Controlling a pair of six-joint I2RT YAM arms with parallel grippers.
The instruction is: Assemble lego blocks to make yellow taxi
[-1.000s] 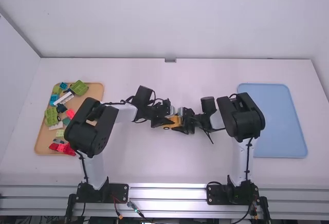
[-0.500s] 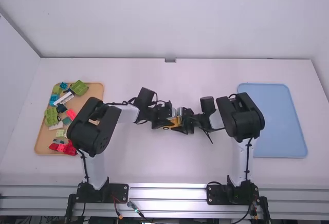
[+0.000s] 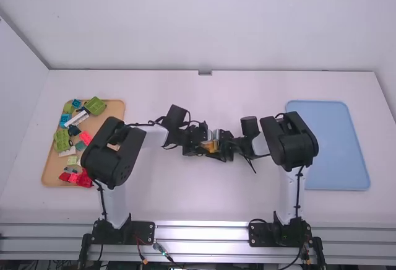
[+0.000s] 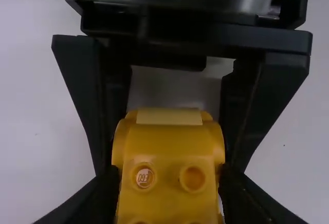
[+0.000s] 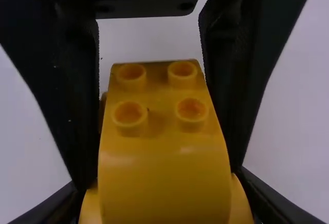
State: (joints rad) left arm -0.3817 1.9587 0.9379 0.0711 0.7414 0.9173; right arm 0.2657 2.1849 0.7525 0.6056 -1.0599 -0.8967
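White table (image 3: 216, 202) w/ yellow block (image 4: 168, 152) held up mid-way btwn arms, L gripper (image 3: 200, 148) opening around block's left end, R gripper (image 3: 222, 150) clamped on its right end, tan tray (image 3: 116, 107) w/ mixed bricks (image 3: 62, 139) well left of block, blue tray (image 3: 334, 149) well right of it

The left arm (image 3: 110, 153) and right arm (image 3: 289, 142) bend inward, facing each other, both pairs of jaws close together between them, the left pair opening.

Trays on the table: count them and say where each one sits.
2: a tan tray on the left, holding blocks, and a blue tray on the right.
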